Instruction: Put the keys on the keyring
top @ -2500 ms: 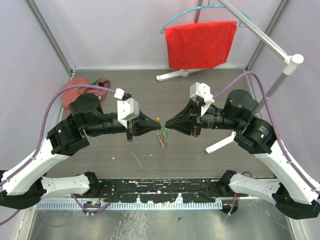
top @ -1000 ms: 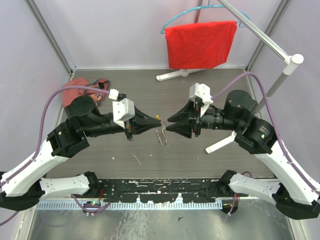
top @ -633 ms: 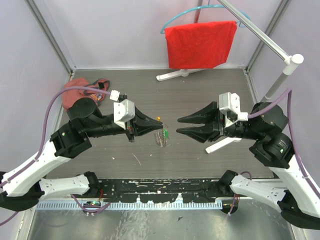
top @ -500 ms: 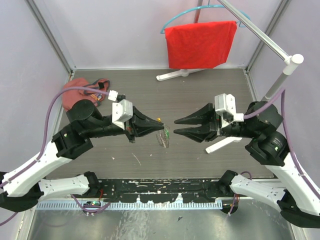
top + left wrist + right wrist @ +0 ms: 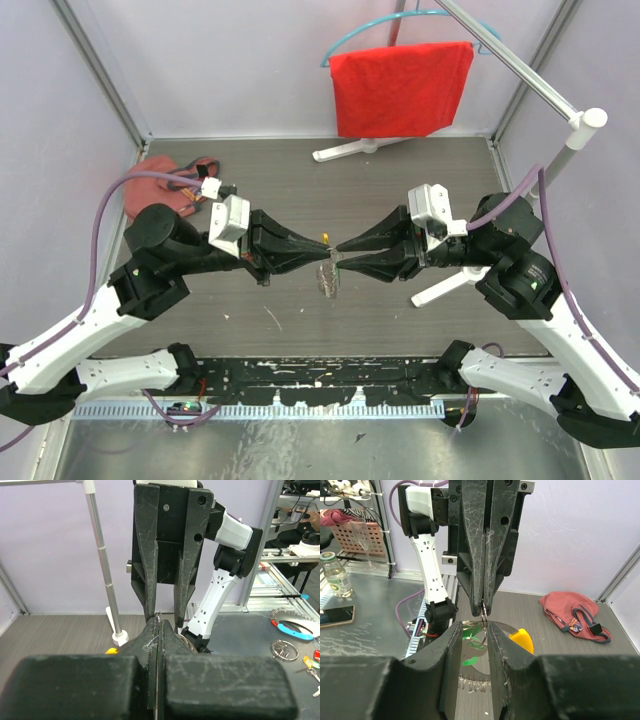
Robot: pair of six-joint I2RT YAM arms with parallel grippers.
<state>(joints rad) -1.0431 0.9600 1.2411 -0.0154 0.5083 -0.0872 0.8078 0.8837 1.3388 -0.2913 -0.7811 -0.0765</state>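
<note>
Both grippers meet tip to tip in mid-air. The left gripper (image 5: 483, 606) is pressed together on the keyring (image 5: 483, 616), holding it aloft. The right gripper (image 5: 165, 619) is partly spread and straddles the loop, apparently without touching it. The green key (image 5: 470, 634) hangs at the ring, seemingly threaded. I cannot make out the brass key, so threading is likely unfinished.

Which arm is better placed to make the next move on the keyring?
Right, likely. The left gripper is shut on the keyring, so it is busy holding. The right gripper is empty, its jaws partly open astride the ring, ready to close.
</note>
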